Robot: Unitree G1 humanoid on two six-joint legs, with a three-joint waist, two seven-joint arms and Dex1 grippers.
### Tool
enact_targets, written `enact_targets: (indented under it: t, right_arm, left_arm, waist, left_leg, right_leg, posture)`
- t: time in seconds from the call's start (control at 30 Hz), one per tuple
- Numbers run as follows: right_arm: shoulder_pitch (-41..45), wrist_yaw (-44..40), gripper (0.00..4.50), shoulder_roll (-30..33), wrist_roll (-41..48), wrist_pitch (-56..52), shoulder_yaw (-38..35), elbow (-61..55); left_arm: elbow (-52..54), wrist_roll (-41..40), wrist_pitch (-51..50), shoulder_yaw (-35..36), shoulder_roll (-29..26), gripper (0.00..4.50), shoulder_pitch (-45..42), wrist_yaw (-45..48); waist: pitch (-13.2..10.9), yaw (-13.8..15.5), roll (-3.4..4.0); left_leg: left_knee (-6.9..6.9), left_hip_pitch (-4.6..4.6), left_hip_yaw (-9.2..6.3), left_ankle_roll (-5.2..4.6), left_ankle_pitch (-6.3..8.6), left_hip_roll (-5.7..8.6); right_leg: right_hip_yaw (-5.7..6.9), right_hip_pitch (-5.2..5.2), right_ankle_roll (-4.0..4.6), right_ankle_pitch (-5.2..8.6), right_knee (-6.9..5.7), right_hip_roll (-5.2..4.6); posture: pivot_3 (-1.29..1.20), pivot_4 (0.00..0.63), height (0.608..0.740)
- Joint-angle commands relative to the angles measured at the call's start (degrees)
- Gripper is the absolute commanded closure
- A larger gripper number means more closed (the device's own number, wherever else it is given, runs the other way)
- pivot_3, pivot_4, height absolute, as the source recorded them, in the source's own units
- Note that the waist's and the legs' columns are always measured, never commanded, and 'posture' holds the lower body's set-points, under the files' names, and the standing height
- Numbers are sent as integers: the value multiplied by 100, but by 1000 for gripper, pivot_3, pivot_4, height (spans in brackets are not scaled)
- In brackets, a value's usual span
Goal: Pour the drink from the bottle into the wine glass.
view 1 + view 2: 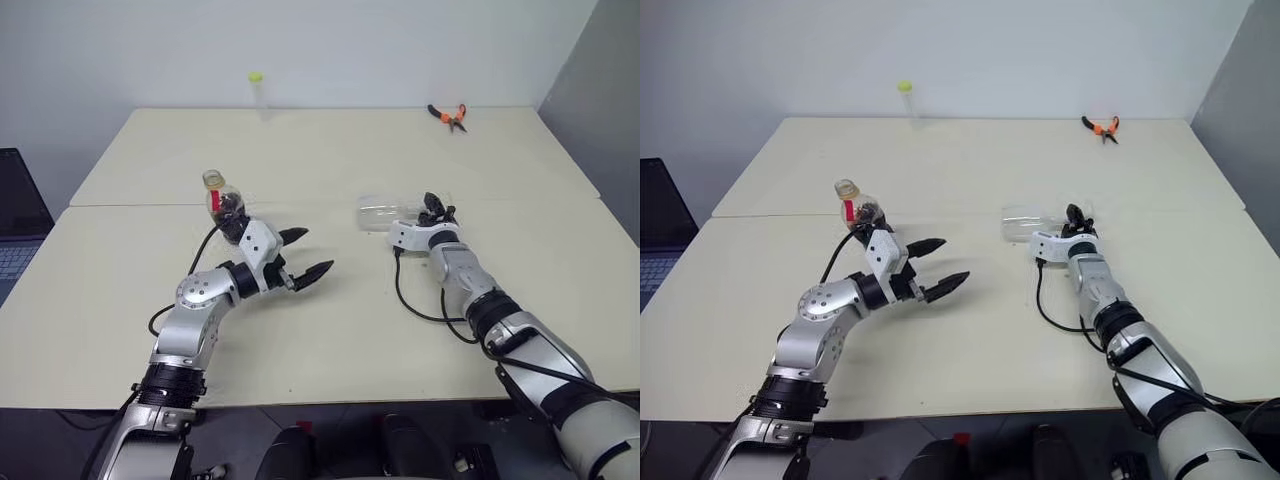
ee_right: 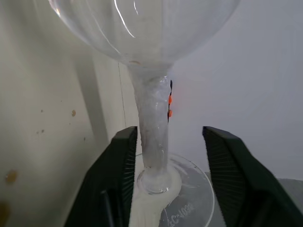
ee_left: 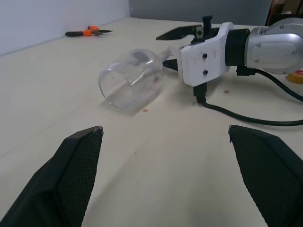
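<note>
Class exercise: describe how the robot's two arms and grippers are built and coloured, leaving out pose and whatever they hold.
Both arms have silver-grey shells with black joint bands. Each wrist carries a white block with small dark screws, and a loose black cable runs from it. The left gripper and right gripper each have two black pointed fingers; the finger pads are finely textured.

Orange-handled pliers (image 1: 448,116) far right of table (image 1: 330,150), slim clear tube w/ yellow-green cap (image 1: 257,92) upright at back edge, laptop (image 1: 18,225) off left

Even, bright light fell from overhead, and the cream table (image 1: 330,330) showed only faint, soft shadows under the arms. Pale glare streaked the wine glass (image 2: 152,116) bowl at twelve o'clock in the right wrist view. There the nearest fingers (image 2: 120,175) looked soft-edged at six o'clock.
</note>
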State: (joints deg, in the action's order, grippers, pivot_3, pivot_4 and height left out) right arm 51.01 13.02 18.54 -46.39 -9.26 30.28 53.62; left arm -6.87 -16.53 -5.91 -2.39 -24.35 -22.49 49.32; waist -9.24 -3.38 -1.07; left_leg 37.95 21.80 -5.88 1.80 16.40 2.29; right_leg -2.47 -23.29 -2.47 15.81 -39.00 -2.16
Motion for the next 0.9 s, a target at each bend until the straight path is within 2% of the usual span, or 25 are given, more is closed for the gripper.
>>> enact_targets:
  t: [0.03, 0.1, 0.27, 0.37, 0.5, 0.6, 0.67, 0.77, 0.9]
  right_arm:
    - [97, 153, 3675, -31, 49, -1, -52, 169]
    - [144, 217, 4359, -55, 125, 0, -104, 209]
    - [108, 345, 4396, -1, 244, -130, -328, -82]
    - [-155, 283, 4396, 115, 451, -262, -642, -725]
    - [-1223, -679, 4397, 70, 1817, -234, -1800, -3236]
    - [-1794, -1670, 4397, -320, 3205, -246, -2429, -4240]
    - [-2048, -2109, 4398, -543, 3817, -201, -2617, -4593]
    - [-2313, -2430, 4398, -811, 4290, 77, -2674, -4771]
    - [-2335, -3016, 4398, -1398, 4949, 861, -2571, -4182]
  left_arm:
    - [248, -18, -29, 16, 28, 0, -51, -47]
    - [279, -31, -84, 41, 35, 0, -67, -100]
    - [415, -134, -229, 180, 45, 0, -36, -246]
    - [545, -203, -232, 330, 39, 0, 57, -358]
    - [866, -374, -383, 657, -342, 0, 563, -182]
    - [1042, -527, -578, 795, -553, 0, 803, -93]
    - [1192, -643, -709, 853, -647, 0, 914, -39]
    - [1461, -815, -896, 925, -771, 0, 1065, 47]
    - [1754, -1148, -1169, 1124, -1037, 0, 1257, 240]
  waist:
    - [1, -2, 0]
    - [5, -1, -5]
    - [4, -3, -4]
    - [3, 0, -2]
    - [2, -18, -1]
    - [1, -25, 1]
    - [0, -5, 3]
    - [-3, 12, 7]
    - [-3, 9, 8]
  left_leg:
    - [0, 0, 0, 0, 0, 0]
    - [0, -2, -1, 0, 0, 0]
    - [1, 0, -1, 0, 0, 1]
    - [0, 9, -5, 0, 0, 1]
    - [-6, 19, 1, 0, 1, 2]
    - [-9, 19, -2, -8, 7, -9]
    - [-6, 14, -10, -23, 15, -10]
    - [-4, 6, -17, -24, 16, -8]
    - [-6, 7, -15, -23, 15, -5]
  right_leg:
    - [0, 0, 0, 0, 0, 0]
    - [1, 2, 0, 0, 0, 0]
    - [-1, 1, 0, 0, 0, -1]
    - [2, -4, 0, 0, 2, -3]
    - [-4, -17, -1, 0, 7, -7]
    - [-6, -21, 0, 0, 2, -9]
    - [2, -14, 2, -1, -2, -7]
    - [9, -3, 3, -2, -2, -4]
    - [6, -4, 3, -2, 5, -5]
  posture:
    - [0, 150, 740]
    - [0, 150, 740]
    - [0, 150, 740]
    - [0, 150, 740]
    - [0, 150, 740]
    - [0, 150, 740]
    - [0, 150, 740]
    - [0, 150, 740]
    - [0, 150, 740]
